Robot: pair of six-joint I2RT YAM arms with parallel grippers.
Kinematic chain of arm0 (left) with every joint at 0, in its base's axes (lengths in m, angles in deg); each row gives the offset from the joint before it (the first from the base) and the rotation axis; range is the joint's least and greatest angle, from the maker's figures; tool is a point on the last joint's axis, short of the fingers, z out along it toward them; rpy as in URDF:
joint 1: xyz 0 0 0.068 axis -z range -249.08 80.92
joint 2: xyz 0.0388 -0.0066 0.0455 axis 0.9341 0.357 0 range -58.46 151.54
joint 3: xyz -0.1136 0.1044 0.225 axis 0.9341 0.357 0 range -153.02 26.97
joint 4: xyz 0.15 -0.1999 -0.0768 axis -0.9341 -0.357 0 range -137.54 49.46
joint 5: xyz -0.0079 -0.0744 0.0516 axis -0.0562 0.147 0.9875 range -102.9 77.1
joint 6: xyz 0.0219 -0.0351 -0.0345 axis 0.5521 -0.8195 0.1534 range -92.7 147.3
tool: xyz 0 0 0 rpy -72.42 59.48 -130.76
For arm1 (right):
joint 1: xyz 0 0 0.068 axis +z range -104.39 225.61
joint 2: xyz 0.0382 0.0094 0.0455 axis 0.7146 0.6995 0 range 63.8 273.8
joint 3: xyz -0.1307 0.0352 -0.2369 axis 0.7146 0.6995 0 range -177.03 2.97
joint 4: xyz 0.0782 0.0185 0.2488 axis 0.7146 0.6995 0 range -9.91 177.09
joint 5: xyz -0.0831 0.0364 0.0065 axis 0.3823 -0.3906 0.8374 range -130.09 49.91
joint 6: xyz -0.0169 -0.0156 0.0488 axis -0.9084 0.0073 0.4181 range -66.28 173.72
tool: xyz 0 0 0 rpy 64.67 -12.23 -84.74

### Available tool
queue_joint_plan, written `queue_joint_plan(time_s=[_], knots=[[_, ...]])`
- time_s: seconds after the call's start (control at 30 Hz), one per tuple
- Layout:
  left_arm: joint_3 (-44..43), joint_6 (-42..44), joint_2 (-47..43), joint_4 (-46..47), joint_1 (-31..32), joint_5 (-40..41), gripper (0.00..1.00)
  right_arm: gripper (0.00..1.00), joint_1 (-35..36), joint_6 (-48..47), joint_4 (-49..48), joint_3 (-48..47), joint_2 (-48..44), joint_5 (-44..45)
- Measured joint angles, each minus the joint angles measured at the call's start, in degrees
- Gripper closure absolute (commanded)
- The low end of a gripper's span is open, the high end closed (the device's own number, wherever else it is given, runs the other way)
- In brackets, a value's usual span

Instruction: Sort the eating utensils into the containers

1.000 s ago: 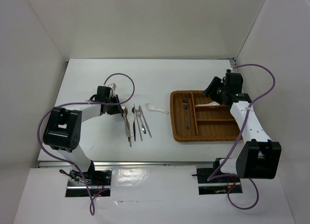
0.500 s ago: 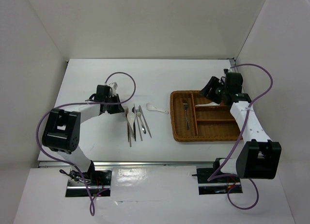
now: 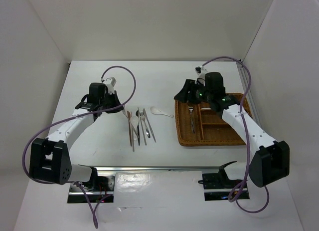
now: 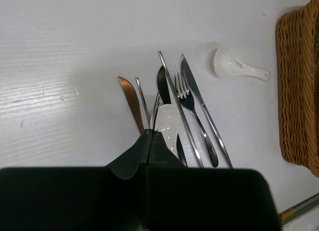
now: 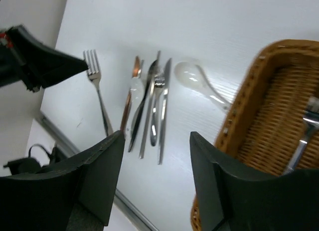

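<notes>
Jaws of left gripper pressed together on a fork, pinched at the tine end, handle hanging toward the near edge; cannot tell whether its tip clears the table. Jaws of right gripper wide apart, nothing between, hovering by the far-left corner of the wicker tray. Loose utensils bunched just right of the fork; white soup spoon lying alone between bunch and tray; second fork lying in the long left section. Step judged: hand the fork over to the right gripper. Lift enough for the dangling handle to pass bunch; align with the open right jaws; release only once they hold it. Risk: thin pinch, possible swivel.
</notes>
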Motion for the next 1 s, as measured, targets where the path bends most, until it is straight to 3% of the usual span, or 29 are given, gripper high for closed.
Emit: queue_joint_plan(time_s=[0.2,0.3,0.53,0.77,1.0], knots=[[0.0,-0.2,-3.4,-2.2,0.1,-2.6,0.95,0.17,10.1,-0.9,-4.8,-0.4,3.3,-1.7],[-0.3,-0.6,-4.9,-2.7,1.0,-3.7,0.95,0.15,13.5,-1.3,-6.8,-0.4,5.3,-3.8],[-4.0,-3.3,-6.1,-3.1,8.1,-4.3,0.95,0.15,17.2,-2.4,-9.5,-0.9,8.5,-5.4],[-6.8,-5.0,-5.3,-3.1,12.7,-4.2,0.95,0.14,25.9,-4.9,-9.9,-3.0,11.3,-0.6],[-8.7,-5.9,-4.4,-3.1,13.3,-5.5,0.95,0.26,32.9,-5.7,-9.2,-4.6,14.2,9.9]])
